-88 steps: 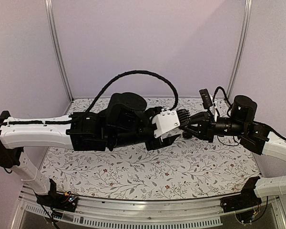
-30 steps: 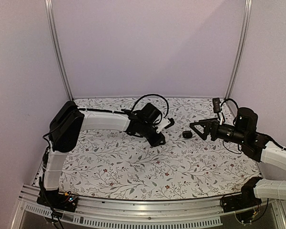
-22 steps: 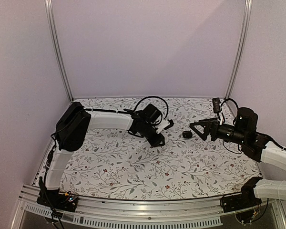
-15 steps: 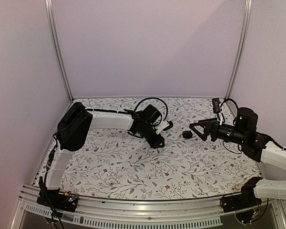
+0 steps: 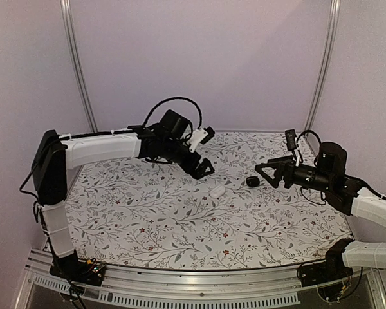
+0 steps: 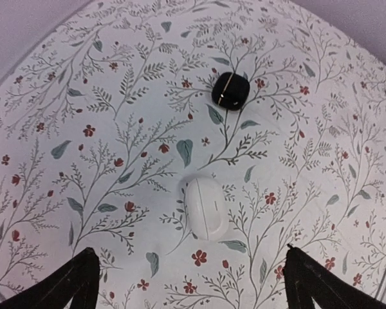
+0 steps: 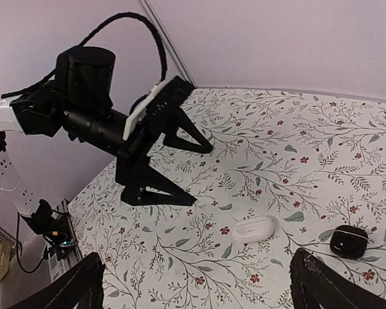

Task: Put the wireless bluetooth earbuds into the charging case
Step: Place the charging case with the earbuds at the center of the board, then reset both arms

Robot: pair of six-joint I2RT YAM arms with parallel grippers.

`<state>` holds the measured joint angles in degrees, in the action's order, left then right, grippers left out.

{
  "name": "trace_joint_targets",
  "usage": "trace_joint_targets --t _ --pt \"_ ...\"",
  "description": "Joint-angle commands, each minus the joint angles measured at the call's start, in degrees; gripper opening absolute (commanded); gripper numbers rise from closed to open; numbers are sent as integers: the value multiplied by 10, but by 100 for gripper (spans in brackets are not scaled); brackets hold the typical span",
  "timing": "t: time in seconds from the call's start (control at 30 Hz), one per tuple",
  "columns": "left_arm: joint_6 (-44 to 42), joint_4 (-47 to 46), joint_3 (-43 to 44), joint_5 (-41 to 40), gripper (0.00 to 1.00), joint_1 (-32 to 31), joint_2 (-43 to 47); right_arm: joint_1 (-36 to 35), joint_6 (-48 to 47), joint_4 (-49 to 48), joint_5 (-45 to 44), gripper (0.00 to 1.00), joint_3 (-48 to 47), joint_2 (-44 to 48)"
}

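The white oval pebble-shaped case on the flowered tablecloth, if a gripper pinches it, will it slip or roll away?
The white oval pebble-shaped case looks smooth and rounded, so a pinch would probably slide off unless it closes squarely across it. Lying flat on the flowered tablecloth, it would likely skid rather than roll. It seems rigid.
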<state>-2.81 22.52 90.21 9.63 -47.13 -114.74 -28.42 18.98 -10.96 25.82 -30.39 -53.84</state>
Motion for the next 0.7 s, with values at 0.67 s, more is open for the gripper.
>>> trace_joint_targets --t 0.67 --pt "306 -199 -533 -117 100 240 550 162 53 -104 47 99 94 -8"
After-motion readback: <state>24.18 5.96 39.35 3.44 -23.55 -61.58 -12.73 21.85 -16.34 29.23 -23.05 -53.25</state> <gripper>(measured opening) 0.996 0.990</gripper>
